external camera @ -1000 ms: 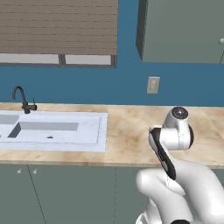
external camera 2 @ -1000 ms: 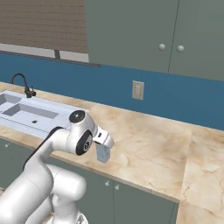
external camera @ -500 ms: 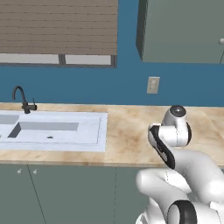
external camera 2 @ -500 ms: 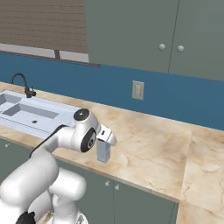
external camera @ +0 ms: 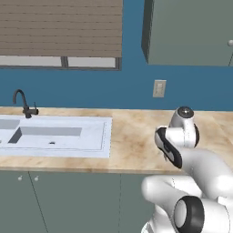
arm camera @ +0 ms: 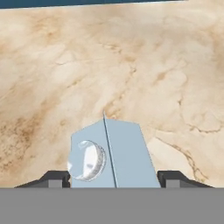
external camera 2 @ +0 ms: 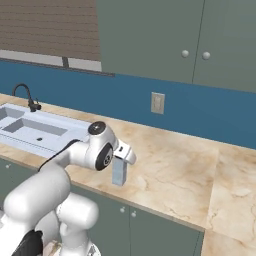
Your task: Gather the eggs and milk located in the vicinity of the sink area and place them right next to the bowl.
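Note:
The milk point(arm camera: 114, 153), a pale blue carton with a peaked top and a round cap, stands upright on the marble counter point(external camera 2: 170, 165) near its front edge. My gripper point(arm camera: 113, 177) reaches down over it, one dark fingertip against each side of the carton. In the right base view the milk point(external camera 2: 119, 174) hangs just below the white hand, with the gripper point(external camera 2: 120, 165) around its top. The sink point(external camera: 54, 136) lies well to the left of the arm, and its black faucet point(external camera: 22, 102) stands behind it. The eggs and the bowl are out of view.
Bare marble counter spreads to the right of the carton and back to the blue wall, which carries a socket plate point(external camera 2: 157, 103). Grey-green cupboards point(external camera 2: 200, 40) hang above. The counter's front edge point(external camera 2: 150, 207) runs close below the carton.
The fingers have closed in from wide open onto the sides of the milk. The arm has moved up a little.

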